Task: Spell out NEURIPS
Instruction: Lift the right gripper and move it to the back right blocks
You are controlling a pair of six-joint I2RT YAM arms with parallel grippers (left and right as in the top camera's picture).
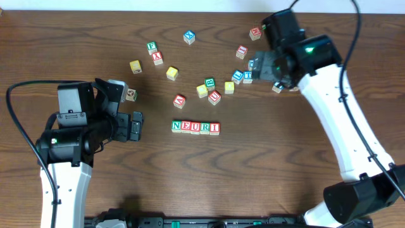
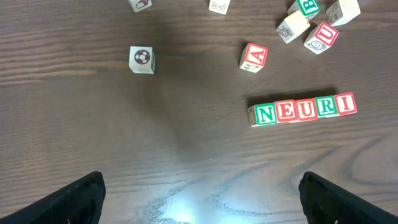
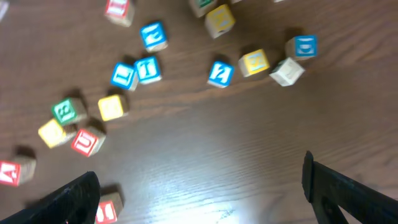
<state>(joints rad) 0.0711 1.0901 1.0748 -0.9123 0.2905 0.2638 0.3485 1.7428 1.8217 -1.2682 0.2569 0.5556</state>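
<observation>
The NEURI row (image 1: 196, 127) is lying on the desk (image 1: 190, 183), cubes touching, and the left jaws are gaping wide and empty near its N end. The right jaws, also spread open and holding nothing, are hovering over the loose cubes (image 3: 148, 68), well apart from the row.

Overhead cam straight down on table (image 1: 190, 183), wrist cams closer, L wrist also sees NEURI row (image 2: 303, 109)
</observation>
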